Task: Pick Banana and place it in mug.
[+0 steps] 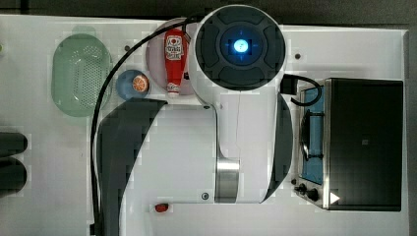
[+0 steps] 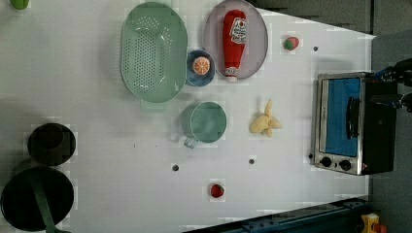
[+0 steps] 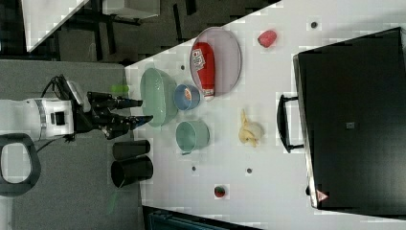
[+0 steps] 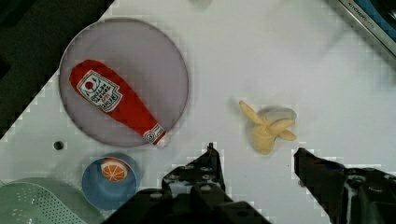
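Well above table, gripper (image 4: pixel 254 156) open, over banana (image 4: pixel 267 128)

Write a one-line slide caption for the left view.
Banana lies on the white table beside the empty green mug, untouched, between mug and toy oven.

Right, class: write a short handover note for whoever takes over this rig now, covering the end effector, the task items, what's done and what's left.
End effector: open, holding nothing, clear of the table.
Small pale yellow lumpy toy banana: lying on the white table, untouched, between the mug and the toaster oven in the left view.
Small round pale green mug: upright, empty.
Done: nothing.
Left: grasp banana, drop it in mug.
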`<action>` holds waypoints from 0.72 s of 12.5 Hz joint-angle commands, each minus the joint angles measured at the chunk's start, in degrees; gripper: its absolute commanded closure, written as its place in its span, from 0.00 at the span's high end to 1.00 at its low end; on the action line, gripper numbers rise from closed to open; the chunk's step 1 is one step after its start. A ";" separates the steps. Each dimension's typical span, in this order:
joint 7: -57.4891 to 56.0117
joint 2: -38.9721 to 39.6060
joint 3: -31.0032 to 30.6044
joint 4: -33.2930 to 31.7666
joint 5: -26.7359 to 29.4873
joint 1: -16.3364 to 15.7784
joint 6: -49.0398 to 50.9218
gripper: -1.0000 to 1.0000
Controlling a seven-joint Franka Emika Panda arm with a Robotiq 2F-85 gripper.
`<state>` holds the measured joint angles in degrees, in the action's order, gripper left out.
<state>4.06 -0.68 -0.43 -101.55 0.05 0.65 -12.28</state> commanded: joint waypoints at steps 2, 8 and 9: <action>-3.12 -15.92 -2.78 -10.25 0.75 5.92 7.82 0.84; -3.28 -13.27 -2.79 -18.62 0.75 5.90 2.42 1.00; -3.69 -12.32 -2.81 -20.57 0.75 5.90 0.10 1.00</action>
<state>3.22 -18.83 -3.14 -118.28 0.55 5.78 -13.13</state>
